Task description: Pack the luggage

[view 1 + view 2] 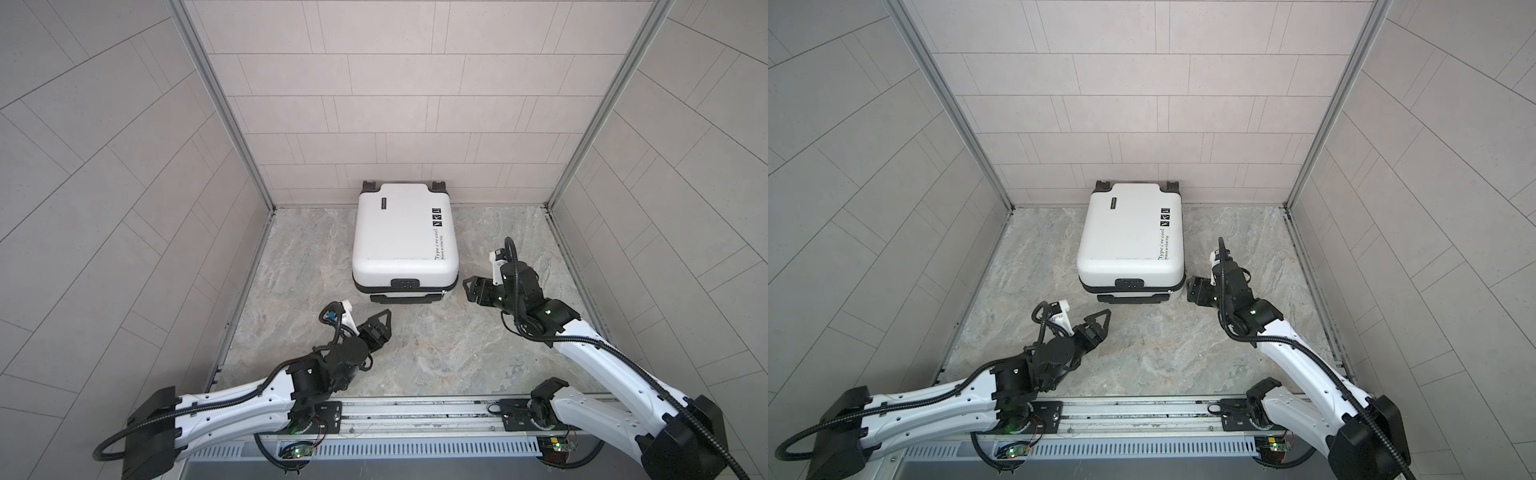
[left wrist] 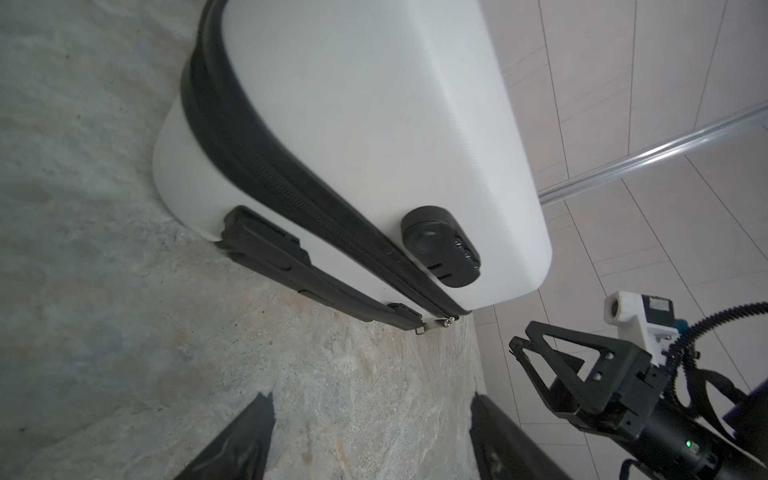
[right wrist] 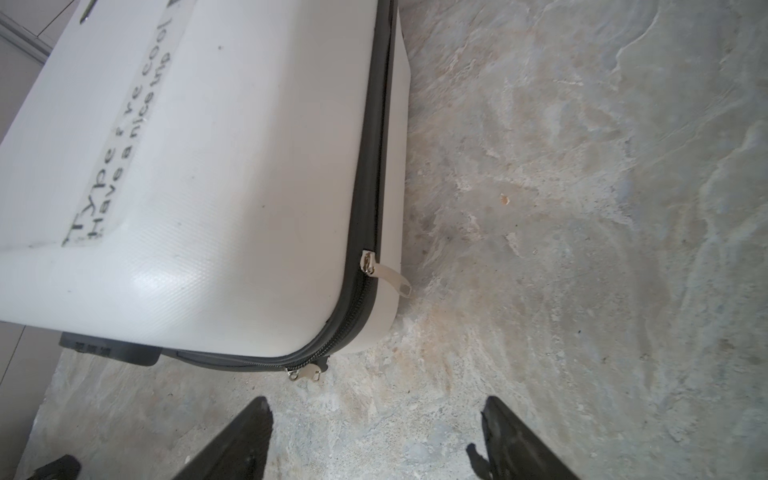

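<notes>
- Left fingers (image 1: 380,322) (image 1: 1098,322): black, triangular, low over the grey marbled stone-look worktop (image 1: 415,353). They point at the pull handle on the near end of the case and stand apart from it. In the left wrist view the two fingers are spread wide, with only bare worktop between them.
- Luggage (image 1: 405,232) (image 1: 1129,232): small white hard-shell suitcase lying flat at mid-worktop, shells together. Its black wheels are at the tiled back wall and its lettered face is up.
- Near end of the case: black combination lock (image 2: 440,247) on the upper shell, black zipper band (image 2: 257,137) beneath it, and black pull handle (image 2: 299,270) lowest, next to the worktop.
- Two silver zipper pulls sit at the near right corner, one (image 3: 305,372) on the near end and one (image 3: 384,270) just round on the right side. Whether the run between them is zipped, I cannot tell.
- Right fingers (image 1: 471,289) (image 1: 1196,289): black, just beside the near right corner of the case. In the right wrist view they are spread wide and hold nothing, with a strip of worktop between them and the shell.
</notes>
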Robot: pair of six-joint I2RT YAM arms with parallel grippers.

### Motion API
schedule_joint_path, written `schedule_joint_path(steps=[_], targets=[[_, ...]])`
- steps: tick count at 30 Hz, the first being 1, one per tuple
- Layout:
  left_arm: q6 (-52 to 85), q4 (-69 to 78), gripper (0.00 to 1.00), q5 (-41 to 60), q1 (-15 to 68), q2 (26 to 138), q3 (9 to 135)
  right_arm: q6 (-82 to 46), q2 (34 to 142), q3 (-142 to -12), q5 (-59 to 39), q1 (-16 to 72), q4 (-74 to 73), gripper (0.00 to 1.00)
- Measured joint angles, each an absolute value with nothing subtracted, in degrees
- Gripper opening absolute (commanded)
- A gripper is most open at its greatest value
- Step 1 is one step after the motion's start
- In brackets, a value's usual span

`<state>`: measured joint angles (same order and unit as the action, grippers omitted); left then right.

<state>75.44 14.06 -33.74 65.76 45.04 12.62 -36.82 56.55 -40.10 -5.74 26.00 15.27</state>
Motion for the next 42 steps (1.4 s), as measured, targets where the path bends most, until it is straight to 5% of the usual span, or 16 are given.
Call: schedule_joint_path(steps=[11, 24, 42], targets=[[86.7, 40.9, 0.68, -38.9, 66.0, 68.2, 10.0, -39.2, 58.5, -38.7, -0.1, 35.9, 9.6, 0.75], [92.2, 70.0, 0.61, -41.0, 66.0, 96.2, 10.0, -37.9, 58.3, -32.7, 3.0, 37.1, 1.9, 0.80], [94.4, 75.3, 0.55, -32.6, 57.0, 96.7, 12.1, -37.5, 54.6, -30.6, 5.2, 37.1, 0.4, 0.75]])
